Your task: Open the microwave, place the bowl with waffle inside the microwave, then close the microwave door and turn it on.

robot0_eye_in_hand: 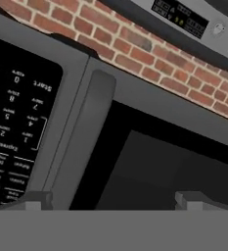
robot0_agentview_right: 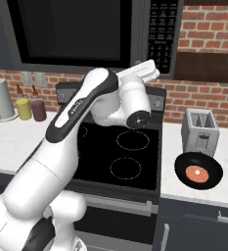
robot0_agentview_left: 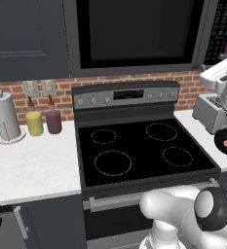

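Note:
The microwave [robot0_agentview_right: 76,34] hangs over the stove with its door [robot0_agentview_left: 134,31] flat against the box. In the hand view, which is rolled, the long bar handle [robot0_eye_in_hand: 86,142] runs between the keypad [robot0_eye_in_hand: 12,127] and the dark window [robot0_eye_in_hand: 164,171]. My gripper [robot0_eye_in_hand: 113,201] is open and close in front of the door, with one fingertip [robot0_eye_in_hand: 37,200] by the handle and the other over the glass, holding nothing. The hand [robot0_agentview_right: 142,72] is raised to the microwave's lower right. The black bowl with waffle [robot0_agentview_right: 198,170] sits on the right counter in front of the toaster.
A silver toaster [robot0_agentview_right: 199,128] stands behind the bowl. The black stove top [robot0_agentview_left: 139,148] lies under the arm. On the left counter are a paper towel roll [robot0_agentview_left: 5,116], a yellow jar [robot0_agentview_left: 35,122] and a dark red jar [robot0_agentview_left: 53,120]. A dark cabinet is left of the microwave.

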